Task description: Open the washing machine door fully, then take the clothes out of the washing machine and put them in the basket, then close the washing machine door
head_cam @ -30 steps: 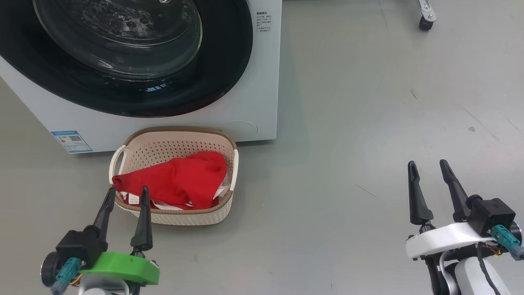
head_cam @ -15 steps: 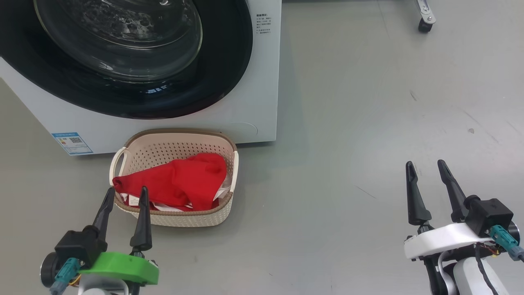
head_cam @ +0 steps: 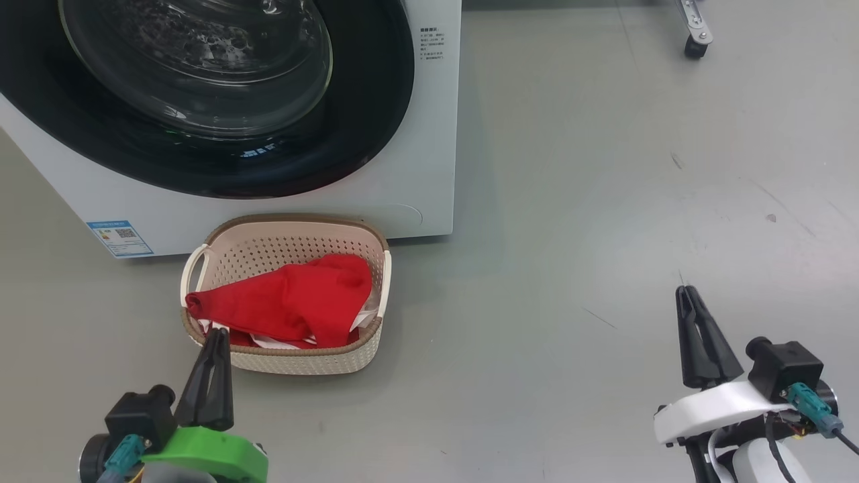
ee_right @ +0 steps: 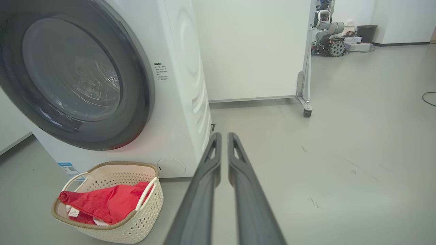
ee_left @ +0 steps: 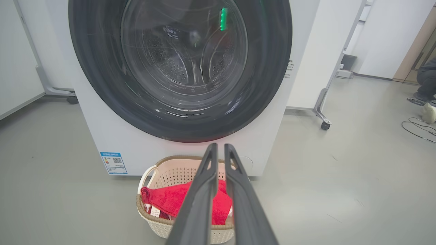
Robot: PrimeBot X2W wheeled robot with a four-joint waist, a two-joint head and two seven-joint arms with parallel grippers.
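The washing machine (head_cam: 429, 134) stands ahead on the left, its round black washing machine door (head_cam: 201, 100) closed flat against the front. The red clothes (head_cam: 288, 302) lie in the cream basket (head_cam: 295, 220) on the floor right in front of it. My left gripper (head_cam: 216, 333) hovers just before the basket's near rim, shut and holding nothing. Far to the right my right gripper (head_cam: 685, 290) hangs over bare floor, shut and holding nothing. The left wrist view looks along the gripper (ee_left: 220, 147) at the door (ee_left: 180, 68) and the basket (ee_left: 177, 163). The right wrist view has the gripper (ee_right: 224, 135) beside the machine's corner.
A white partition on casters (ee_right: 307, 113) stands behind and to the right of the machine. Cables (ee_left: 417, 127) and part of a person (ee_left: 427, 78) are at the far right. Open grey floor stretches to the right of the basket.
Both grippers have gone from open to shut and drawn back a little toward me. The head camera has shifted slightly. Basket and clothes have not moved.
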